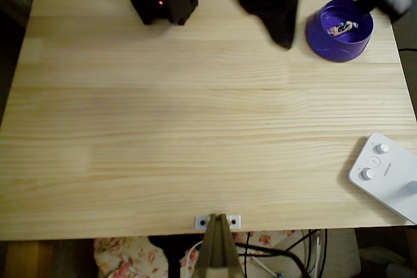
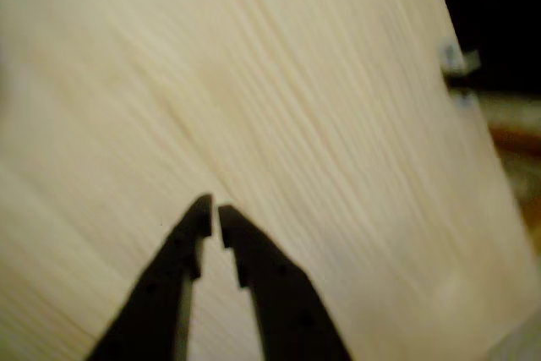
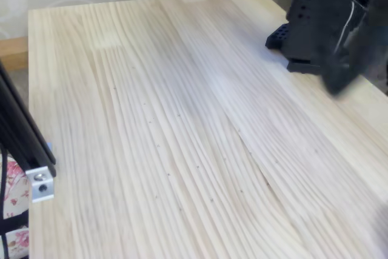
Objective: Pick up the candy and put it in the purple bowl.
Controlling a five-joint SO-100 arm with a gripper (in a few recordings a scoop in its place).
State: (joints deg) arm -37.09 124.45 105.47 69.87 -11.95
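Jaws nearly closed, tips a sliver apart, holding nothing, over bare wooden surface (image 2: 338,124) | we see candy (image 1: 343,28) lying inside purple bowl (image 1: 324,37) at surface's far right corner, overhead view

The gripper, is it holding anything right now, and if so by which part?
Nothing is held. In the wrist view the gripper has its fingertips nearly together with only bare table between them. The candy lies in the purple bowl.
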